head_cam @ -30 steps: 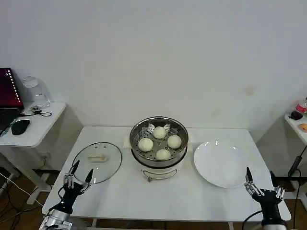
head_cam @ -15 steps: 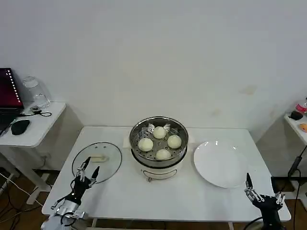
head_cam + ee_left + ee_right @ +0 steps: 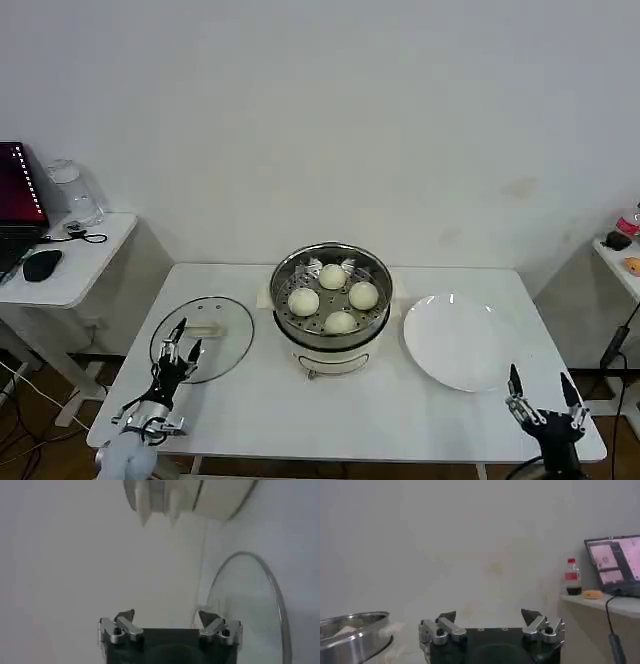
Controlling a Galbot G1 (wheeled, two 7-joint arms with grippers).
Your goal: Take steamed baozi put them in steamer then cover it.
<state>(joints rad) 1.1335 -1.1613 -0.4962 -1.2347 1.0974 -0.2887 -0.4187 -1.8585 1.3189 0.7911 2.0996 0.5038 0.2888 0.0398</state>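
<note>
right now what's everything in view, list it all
steamed baozi: four, cream-white, inside the steamer
steamer: one, shiny steel on white base, table centre
cover: one, clear glass, flat on table on the steamer's left
plate: one, white, on the steamer's right
table: one, white
side table: one, white, far left, with mouse and jar
left gripper: open, over the cover's near edge
right gripper: open, near table's right corner

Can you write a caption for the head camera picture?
Four baozi in the open steamer, lid lying left, plate right.
</note>
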